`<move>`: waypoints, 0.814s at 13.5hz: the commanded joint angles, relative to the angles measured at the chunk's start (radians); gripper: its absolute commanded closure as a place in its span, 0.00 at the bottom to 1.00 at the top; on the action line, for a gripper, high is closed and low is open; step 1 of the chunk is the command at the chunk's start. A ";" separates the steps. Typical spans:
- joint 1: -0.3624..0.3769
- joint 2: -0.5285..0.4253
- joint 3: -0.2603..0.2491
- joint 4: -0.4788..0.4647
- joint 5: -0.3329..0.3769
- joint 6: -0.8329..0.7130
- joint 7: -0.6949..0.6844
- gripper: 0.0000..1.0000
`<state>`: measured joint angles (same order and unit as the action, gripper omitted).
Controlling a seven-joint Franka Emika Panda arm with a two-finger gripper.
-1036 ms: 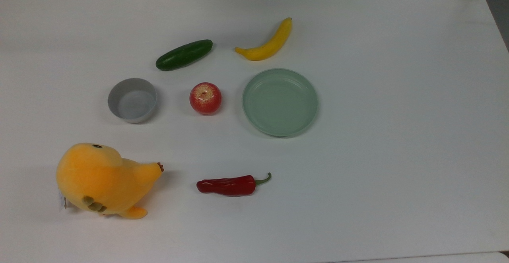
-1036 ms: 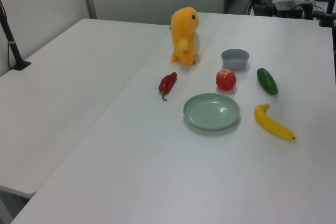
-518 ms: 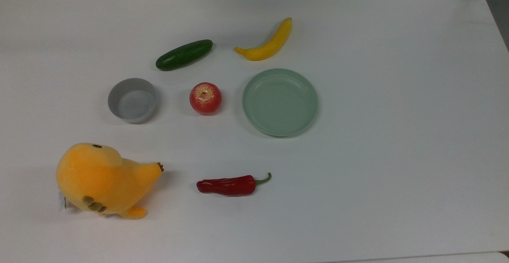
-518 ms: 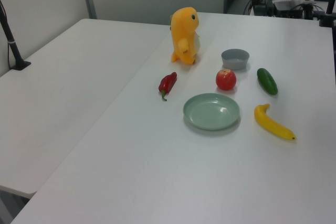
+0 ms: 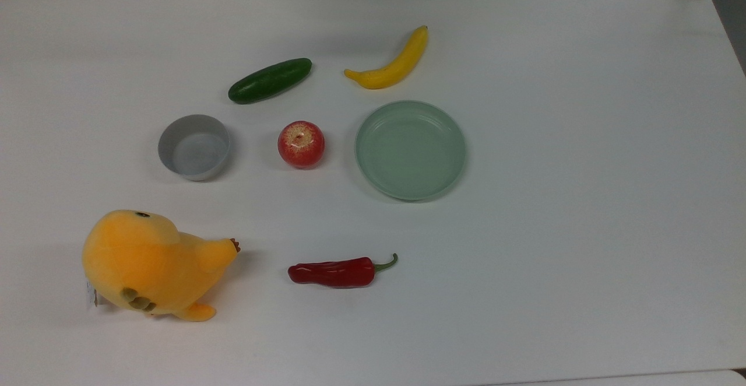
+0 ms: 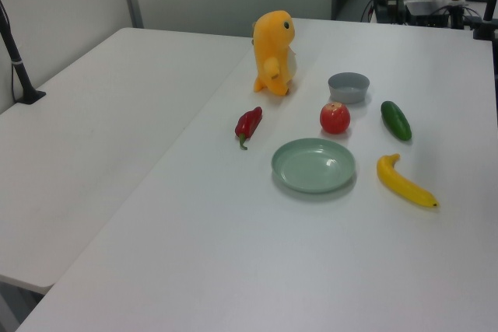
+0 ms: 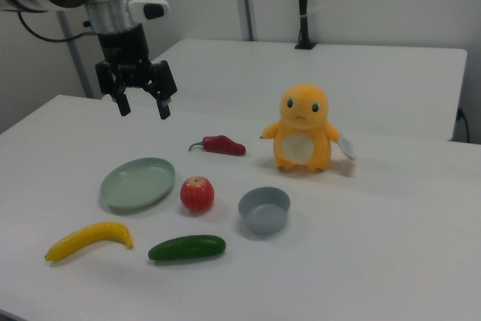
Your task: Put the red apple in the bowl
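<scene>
Red apple (image 5: 301,144) sits on the counter (image 5: 583,141) beside the bowl (image 5: 193,147) (not touching); hand (image 7: 140,104) hovers above, fingers spread apart.

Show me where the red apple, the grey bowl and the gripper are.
red apple (image 5: 301,144), top view, its speckled top.
grey bowl (image 5: 194,153), top view, bare inside floor.
gripper (image 7: 140,106), right view, midway between its open fingertips.

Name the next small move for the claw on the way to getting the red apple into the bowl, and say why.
Probably carry the claw across and down until it is over the red apple. It hangs open and empty, high above the table, while the apple sits untouched between the plate and the empty bowl.
</scene>
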<state>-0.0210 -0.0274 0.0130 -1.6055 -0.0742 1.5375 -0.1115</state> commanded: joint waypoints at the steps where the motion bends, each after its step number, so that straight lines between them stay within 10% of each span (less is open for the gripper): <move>1: 0.007 -0.036 -0.004 -0.074 0.011 0.111 -0.022 0.00; 11: 0.035 0.096 -0.005 -0.161 0.091 0.381 -0.145 0.00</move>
<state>-0.0035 0.0882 0.0150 -1.6937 -0.0028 1.8431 -0.2412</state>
